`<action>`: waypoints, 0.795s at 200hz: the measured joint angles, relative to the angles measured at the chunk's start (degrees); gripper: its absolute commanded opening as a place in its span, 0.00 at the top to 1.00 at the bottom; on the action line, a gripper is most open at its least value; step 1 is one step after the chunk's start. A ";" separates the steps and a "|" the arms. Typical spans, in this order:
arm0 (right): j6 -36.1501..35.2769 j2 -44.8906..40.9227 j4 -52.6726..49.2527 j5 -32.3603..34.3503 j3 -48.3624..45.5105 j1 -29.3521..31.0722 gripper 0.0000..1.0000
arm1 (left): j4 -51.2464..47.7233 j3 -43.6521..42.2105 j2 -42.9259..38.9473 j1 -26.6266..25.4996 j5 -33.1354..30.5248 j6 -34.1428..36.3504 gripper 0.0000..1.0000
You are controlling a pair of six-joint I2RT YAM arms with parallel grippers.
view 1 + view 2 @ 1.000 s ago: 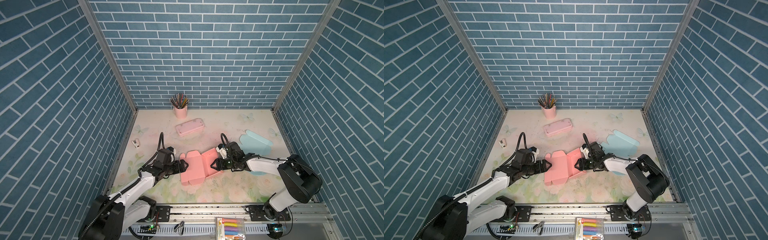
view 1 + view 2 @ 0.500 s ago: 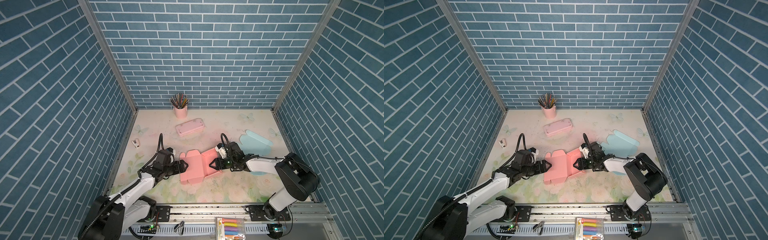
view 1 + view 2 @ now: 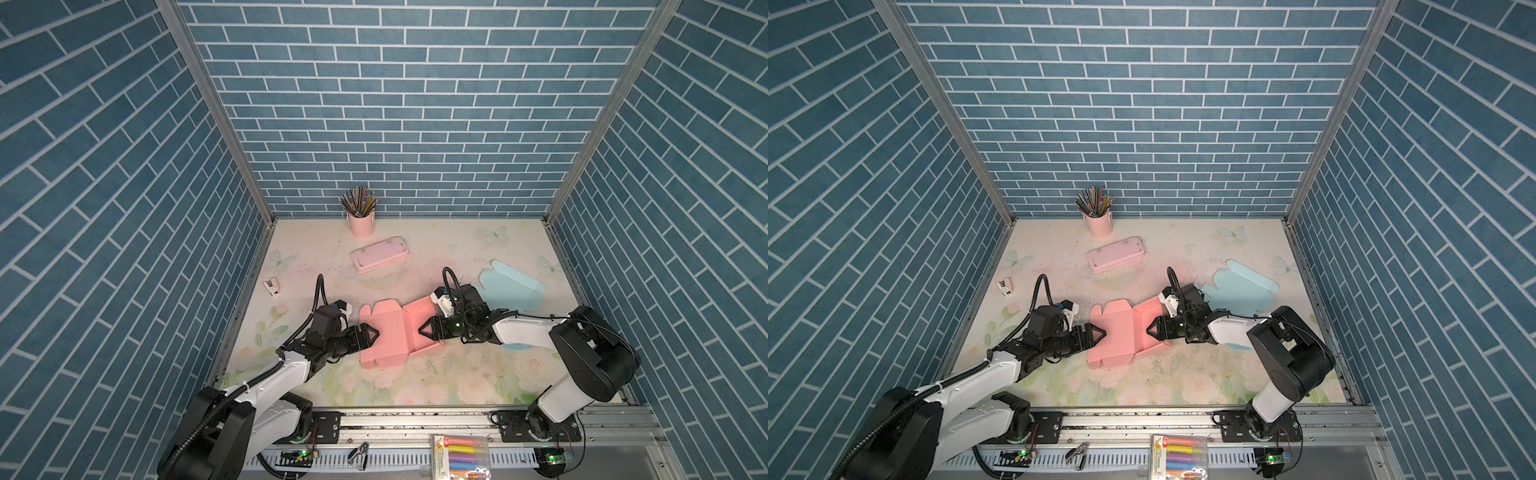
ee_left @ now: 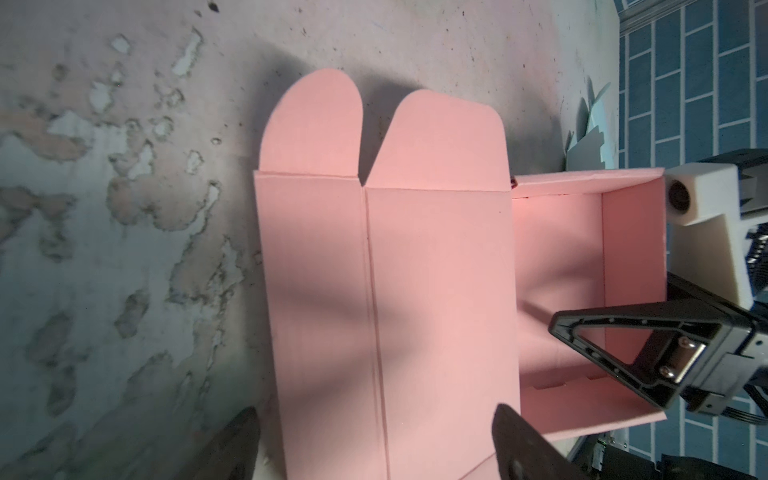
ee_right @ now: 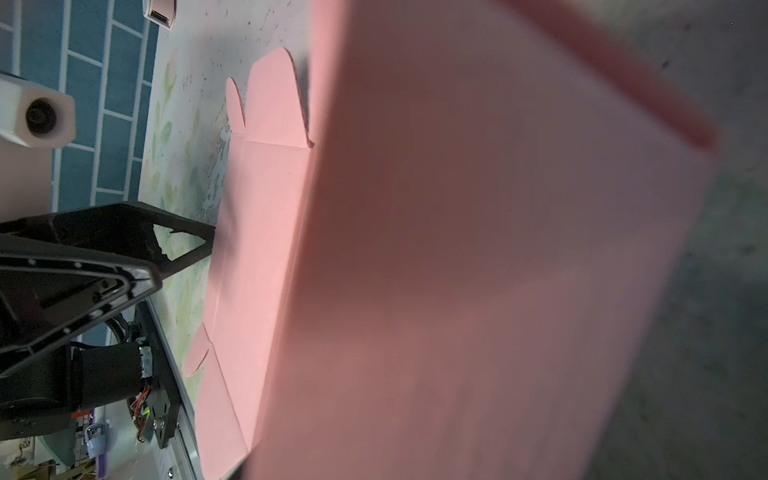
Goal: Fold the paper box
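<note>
The salmon-pink paper box [image 3: 390, 332] was one plain colour throughout, stronger than the pale pink oblong pencil case [image 3: 380, 259] and the pale pink cup [image 3: 361, 226] of many-coloured pencils, while the flat light-blue paper cutout [image 3: 513, 286] was plain too. The counter [image 3: 457, 374] bore a faded pastel print of pink roses, green leaves and pale butterflies on cream, mottled grey in the left wrist view, and the walls [image 3: 395, 104] showed blue bricks with white joints. The left tool [image 3: 372, 336] and right tool [image 3: 428, 332] were black, on white-and-black arms.
</note>
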 measured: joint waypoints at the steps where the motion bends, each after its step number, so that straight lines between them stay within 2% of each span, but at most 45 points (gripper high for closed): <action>1: 0.00 0.00 0.00 0.00 0.00 0.00 0.36 | 0.04 0.00 0.00 0.00 0.04 -0.02 0.12; 53: 0.00 0.02 0.00 -0.09 0.00 0.00 0.37 | 2.29 0.00 -1.14 0.04 1.73 -1.33 0.15; 106: 0.02 0.04 0.02 -0.15 0.00 0.00 0.37 | 4.07 0.00 -3.50 0.04 2.89 -3.39 0.23; 127: 0.02 0.04 0.02 -0.13 0.00 0.00 0.37 | 4.20 0.00 -3.93 0.04 2.64 -3.69 0.29; 159: 0.07 0.04 0.11 -0.13 -0.04 0.00 0.37 | 4.00 -0.35 -3.91 0.04 1.07 -3.98 0.43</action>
